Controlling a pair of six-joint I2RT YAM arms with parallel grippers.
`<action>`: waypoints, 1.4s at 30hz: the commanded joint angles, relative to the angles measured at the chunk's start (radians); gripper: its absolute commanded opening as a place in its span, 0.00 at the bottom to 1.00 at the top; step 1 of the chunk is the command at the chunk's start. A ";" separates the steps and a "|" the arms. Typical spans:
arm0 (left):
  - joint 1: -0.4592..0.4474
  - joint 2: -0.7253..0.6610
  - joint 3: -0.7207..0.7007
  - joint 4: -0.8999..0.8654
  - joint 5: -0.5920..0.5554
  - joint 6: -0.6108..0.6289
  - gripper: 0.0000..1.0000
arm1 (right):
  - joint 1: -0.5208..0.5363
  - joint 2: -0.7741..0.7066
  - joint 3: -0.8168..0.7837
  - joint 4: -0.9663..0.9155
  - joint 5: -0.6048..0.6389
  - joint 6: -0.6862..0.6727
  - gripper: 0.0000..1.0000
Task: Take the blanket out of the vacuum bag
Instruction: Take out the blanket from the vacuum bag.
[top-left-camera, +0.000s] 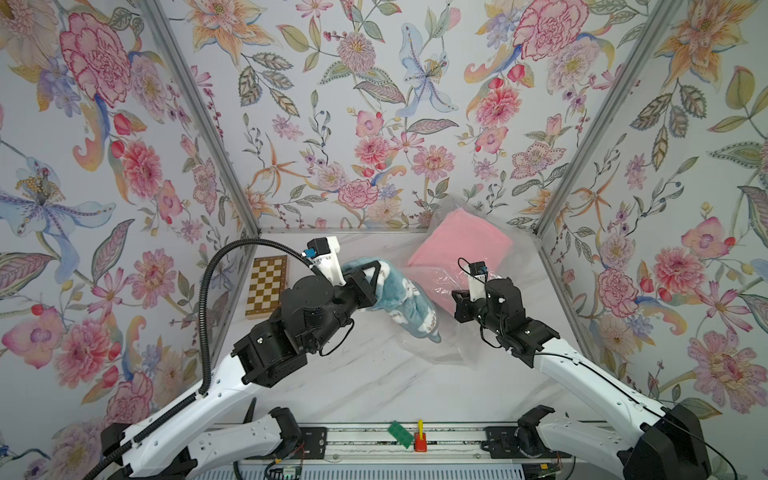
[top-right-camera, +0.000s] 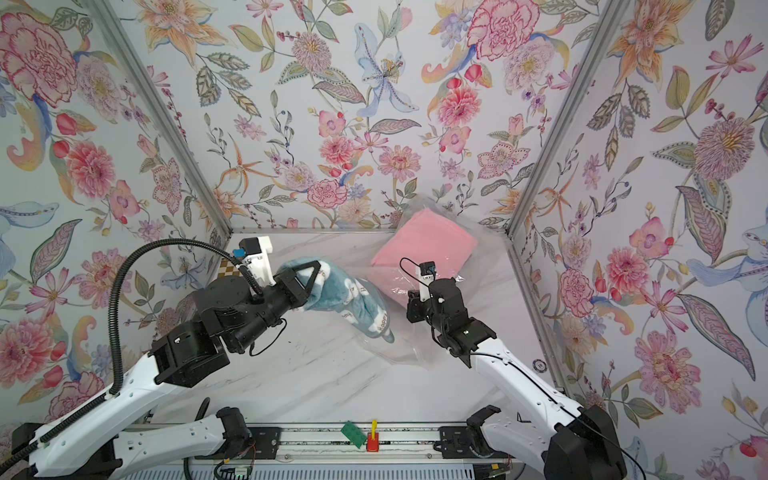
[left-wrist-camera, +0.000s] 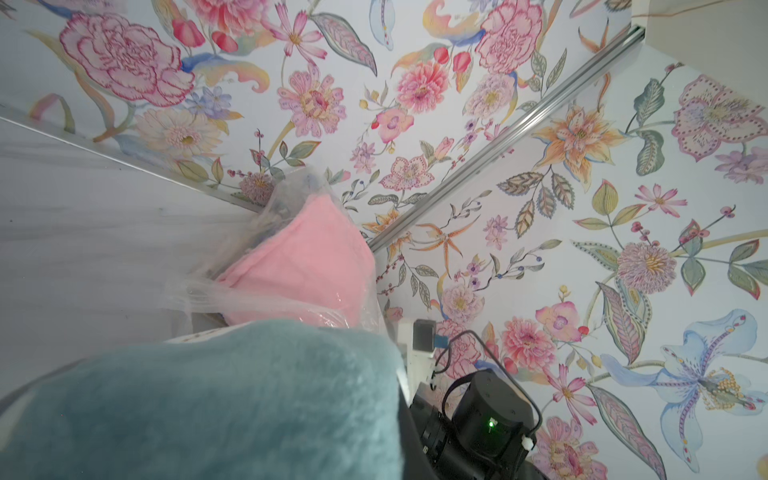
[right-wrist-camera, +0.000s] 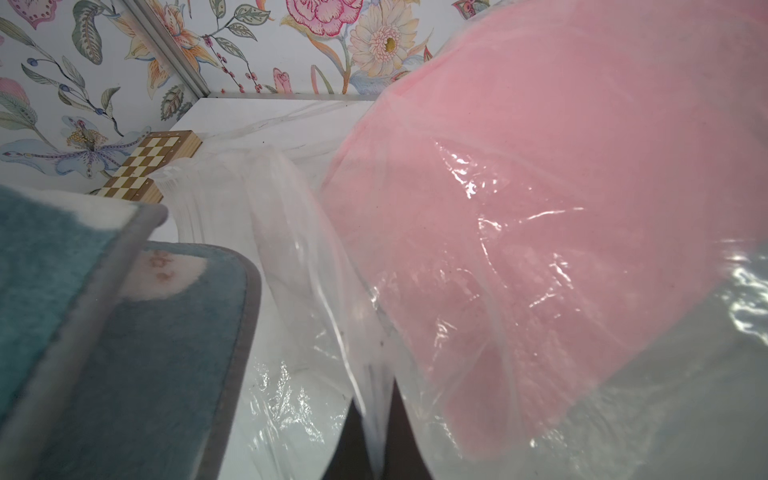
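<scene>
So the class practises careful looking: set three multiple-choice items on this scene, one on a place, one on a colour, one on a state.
1. Where does the wooden chequered board lie?
A) inside the bag
B) on the table, by the left-hand wall
C) under the right arm

2. What colour is the folded blanket inside the clear crinkly plastic vacuum bag?
A) yellow
B) black
C) pink

3. The right gripper is
A) shut on the bag's film
B) open above the table
C) shut on the board

Key: 1 B, both top views show it there; 2 C, pink shows through the film; 3 A, film runs between its closed fingertips.
</scene>
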 joint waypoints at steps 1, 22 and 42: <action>0.026 -0.017 0.074 -0.020 -0.098 0.060 0.00 | -0.003 0.008 0.021 0.004 -0.001 0.018 0.00; 0.232 0.018 0.098 0.023 -0.171 0.174 0.00 | -0.003 -0.032 0.009 -0.019 -0.023 0.012 0.00; 0.687 0.385 0.079 0.252 0.288 0.241 0.00 | 0.003 0.045 0.039 0.017 -0.080 0.004 0.00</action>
